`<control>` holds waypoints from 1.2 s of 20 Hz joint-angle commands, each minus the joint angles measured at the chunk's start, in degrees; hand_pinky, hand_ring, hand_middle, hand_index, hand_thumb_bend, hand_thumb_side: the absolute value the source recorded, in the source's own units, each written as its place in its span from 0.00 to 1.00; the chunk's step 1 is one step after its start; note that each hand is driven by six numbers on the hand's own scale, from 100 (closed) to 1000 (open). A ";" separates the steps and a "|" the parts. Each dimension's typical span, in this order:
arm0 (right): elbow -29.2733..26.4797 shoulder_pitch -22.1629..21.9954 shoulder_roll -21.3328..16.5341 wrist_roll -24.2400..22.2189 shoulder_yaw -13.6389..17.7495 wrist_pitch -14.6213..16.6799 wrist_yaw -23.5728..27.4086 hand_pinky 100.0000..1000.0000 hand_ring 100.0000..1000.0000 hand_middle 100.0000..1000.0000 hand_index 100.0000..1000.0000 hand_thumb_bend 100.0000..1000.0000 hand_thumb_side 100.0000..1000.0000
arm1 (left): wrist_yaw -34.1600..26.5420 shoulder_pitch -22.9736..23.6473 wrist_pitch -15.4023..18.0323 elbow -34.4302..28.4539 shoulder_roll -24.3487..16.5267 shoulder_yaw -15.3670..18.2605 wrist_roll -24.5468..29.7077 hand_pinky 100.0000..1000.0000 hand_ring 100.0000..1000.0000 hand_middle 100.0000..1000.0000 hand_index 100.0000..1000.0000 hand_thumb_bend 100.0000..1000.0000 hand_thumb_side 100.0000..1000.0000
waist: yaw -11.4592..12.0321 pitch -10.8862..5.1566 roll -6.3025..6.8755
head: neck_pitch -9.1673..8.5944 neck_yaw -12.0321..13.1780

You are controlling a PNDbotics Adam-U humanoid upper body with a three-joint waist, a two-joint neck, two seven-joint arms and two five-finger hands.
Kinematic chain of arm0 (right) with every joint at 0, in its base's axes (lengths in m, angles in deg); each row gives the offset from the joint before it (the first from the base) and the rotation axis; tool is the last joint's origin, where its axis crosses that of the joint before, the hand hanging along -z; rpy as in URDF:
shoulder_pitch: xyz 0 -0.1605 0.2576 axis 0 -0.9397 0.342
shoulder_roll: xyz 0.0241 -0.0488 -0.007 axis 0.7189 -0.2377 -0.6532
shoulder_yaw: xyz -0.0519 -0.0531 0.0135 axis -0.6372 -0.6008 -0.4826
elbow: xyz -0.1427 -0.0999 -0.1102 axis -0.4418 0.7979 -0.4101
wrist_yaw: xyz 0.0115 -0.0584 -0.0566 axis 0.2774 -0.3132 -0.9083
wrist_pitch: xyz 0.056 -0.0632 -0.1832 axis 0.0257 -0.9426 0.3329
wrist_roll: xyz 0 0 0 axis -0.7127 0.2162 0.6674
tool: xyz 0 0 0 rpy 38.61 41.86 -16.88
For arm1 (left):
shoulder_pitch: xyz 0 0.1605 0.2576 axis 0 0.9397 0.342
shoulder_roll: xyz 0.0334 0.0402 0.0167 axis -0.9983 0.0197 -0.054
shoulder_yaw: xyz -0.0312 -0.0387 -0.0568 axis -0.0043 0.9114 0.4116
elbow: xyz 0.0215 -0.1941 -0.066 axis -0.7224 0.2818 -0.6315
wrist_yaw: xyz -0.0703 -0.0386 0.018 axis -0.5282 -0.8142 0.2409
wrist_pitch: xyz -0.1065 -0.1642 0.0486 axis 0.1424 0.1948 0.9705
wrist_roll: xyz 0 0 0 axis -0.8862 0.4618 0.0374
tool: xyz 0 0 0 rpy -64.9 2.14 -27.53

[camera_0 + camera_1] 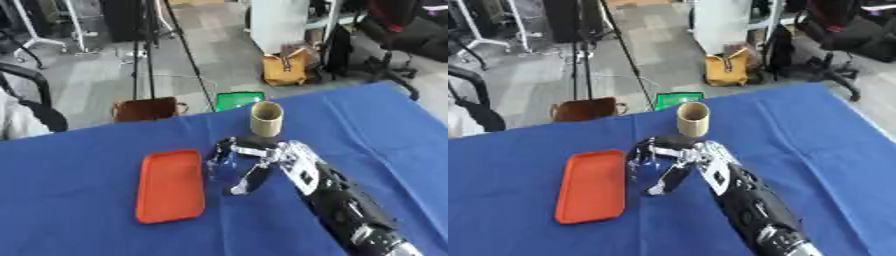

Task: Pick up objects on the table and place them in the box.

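Observation:
My right hand (pixel 248 159) reaches in from the lower right on a black and silver arm and hovers low over the blue table (pixel 79 160), between the orange tray and the cup. Under the hand is a clear, see-through plastic item. A flat orange tray (pixel 171 185) with rounded corners lies just left of the hand. A tan cylindrical cup (pixel 267 119) stands upright just beyond the hand. My left hand shows in neither view.
The table's far edge runs askew behind the cup. Beyond it on the floor are a green item (pixel 239 100), a brown bag (pixel 147 109), a yellow bag (pixel 286 69), tripod legs and office chairs. Bare blue cloth spreads to the right and left.

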 commanded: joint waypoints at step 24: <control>-8.84 3.53 -2.62 -1.44 -0.86 3.00 4.65 0.78 0.74 0.76 0.86 0.44 0.16 | -0.12 -0.45 0.14 -0.87 -1.19 0.17 0.14 0.51 0.84 0.77 0.88 0.64 0.33 | -0.13 -0.79 -0.10 | -0.60 -0.13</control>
